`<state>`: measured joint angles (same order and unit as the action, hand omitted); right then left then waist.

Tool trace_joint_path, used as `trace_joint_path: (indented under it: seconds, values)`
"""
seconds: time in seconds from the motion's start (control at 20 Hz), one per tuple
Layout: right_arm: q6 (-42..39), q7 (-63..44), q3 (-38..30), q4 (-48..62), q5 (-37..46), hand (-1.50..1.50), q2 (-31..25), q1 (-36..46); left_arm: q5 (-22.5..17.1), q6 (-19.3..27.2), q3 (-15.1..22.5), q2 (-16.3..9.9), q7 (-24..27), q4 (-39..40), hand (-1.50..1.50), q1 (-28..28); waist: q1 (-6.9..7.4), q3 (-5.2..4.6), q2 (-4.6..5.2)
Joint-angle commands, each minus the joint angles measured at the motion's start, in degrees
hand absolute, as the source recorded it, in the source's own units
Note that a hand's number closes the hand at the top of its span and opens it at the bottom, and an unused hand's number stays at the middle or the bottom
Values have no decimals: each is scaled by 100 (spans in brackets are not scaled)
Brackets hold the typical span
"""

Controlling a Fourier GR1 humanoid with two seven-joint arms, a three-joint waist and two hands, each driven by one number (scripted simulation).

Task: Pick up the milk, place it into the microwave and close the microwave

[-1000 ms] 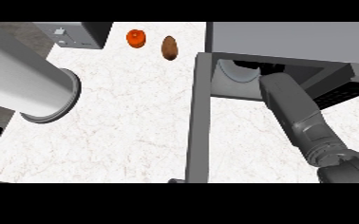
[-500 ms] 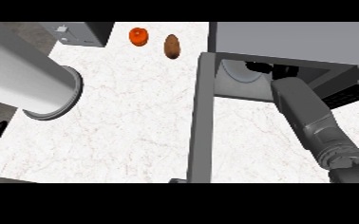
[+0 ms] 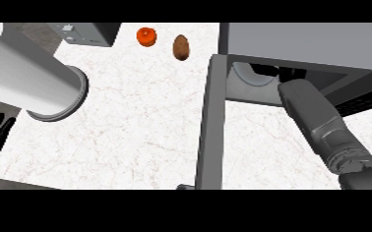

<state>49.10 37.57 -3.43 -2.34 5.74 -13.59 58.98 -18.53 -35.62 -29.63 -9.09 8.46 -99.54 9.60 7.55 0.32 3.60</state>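
Right hand [image 3: 270, 72] is deep inside the microwave [image 3: 298, 44] at about 1 o'clock in the view. Only a dark bit of it shows under the microwave's top edge, so I cannot tell if its fingers are open or closed. Its grey right forearm [image 3: 320, 123] comes up from 5 o'clock and goes in through the open front. I cannot see the milk anywhere; it may be hidden inside by the hand. Just beside the hand, a pale round plate [image 3: 251, 76] lies in the microwave. The microwave door [image 3: 210, 128] is swung open and runs down toward 6 o'clock. On the white surface [image 3: 138, 118] near 12 o'clock sit a tomato [image 3: 146, 35] and a brown potato [image 3: 181, 47], close together. A big grey cylinder fills the 9 o'clock side, and the left hand's black fingers show at the left edge.
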Motion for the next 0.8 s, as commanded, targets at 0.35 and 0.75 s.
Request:
trace_joint_path:
  seconds: [0.35,0.75]
  values:
    - [325,-27,104,-50,149,-150,302,104,251,52,93,-50,127,274,-150,-311,9,-3,13]
    - [165,-167,155,-17,226,-150,375,233,387,3,85,2,397,437,-150,-273,-42,-12,-41]
